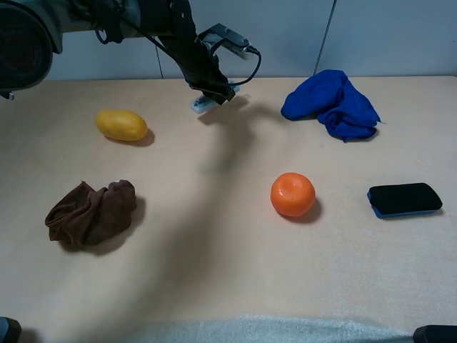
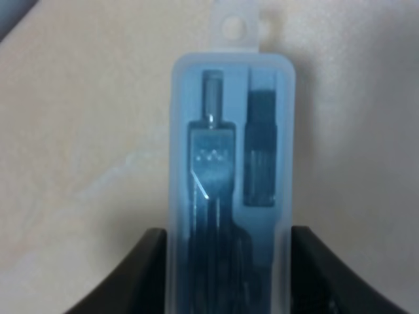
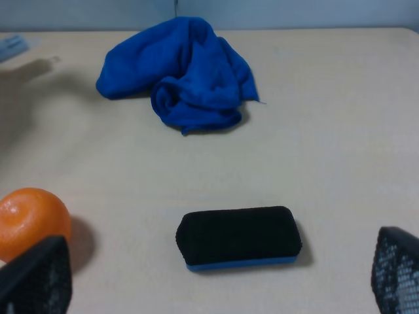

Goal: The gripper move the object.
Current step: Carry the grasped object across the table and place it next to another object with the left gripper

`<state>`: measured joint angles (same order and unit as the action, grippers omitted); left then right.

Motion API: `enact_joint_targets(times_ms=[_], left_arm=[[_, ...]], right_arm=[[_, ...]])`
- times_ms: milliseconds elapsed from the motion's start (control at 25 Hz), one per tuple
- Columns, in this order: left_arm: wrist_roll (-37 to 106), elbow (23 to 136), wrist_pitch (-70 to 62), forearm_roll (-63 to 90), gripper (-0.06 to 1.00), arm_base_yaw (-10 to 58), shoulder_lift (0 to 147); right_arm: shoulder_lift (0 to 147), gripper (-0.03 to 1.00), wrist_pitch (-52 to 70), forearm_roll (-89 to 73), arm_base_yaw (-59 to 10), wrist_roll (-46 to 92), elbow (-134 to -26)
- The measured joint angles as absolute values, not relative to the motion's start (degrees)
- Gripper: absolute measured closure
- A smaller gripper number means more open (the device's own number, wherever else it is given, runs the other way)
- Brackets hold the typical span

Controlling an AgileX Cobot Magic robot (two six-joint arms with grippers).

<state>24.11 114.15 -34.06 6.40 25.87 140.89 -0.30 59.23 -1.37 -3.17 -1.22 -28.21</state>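
The fingers [image 2: 149,275] of the left gripper [image 1: 213,94] squeezed the object [image 2: 229,163] from both sides, at the far middle of the bench [image 1: 214,250]. The right gripper [image 3: 215,281] had its fingers spread wide apart, holding nothing.

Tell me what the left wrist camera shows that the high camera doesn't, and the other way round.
Only the left wrist view: the plastic case is see-through, with dark parts inside and a holed tab at the end away from the left hand, which grips it on both sides. Only the high view: the yellow fruit, brown cloth, orange, blue cloth and black eraser, all apart from the case. Both: the case in the left hand, at the far side of the tan table.
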Motion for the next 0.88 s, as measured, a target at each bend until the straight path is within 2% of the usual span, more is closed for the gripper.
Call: enact_joint_targets(times_ms=[880], left_arm=[[16.86, 114.15, -53.15, 6.08, 0.52, 26.94, 132.26]], right_arm=[[-0.30, 0.27, 59.23, -1.37, -3.17, -1.22, -28.21]])
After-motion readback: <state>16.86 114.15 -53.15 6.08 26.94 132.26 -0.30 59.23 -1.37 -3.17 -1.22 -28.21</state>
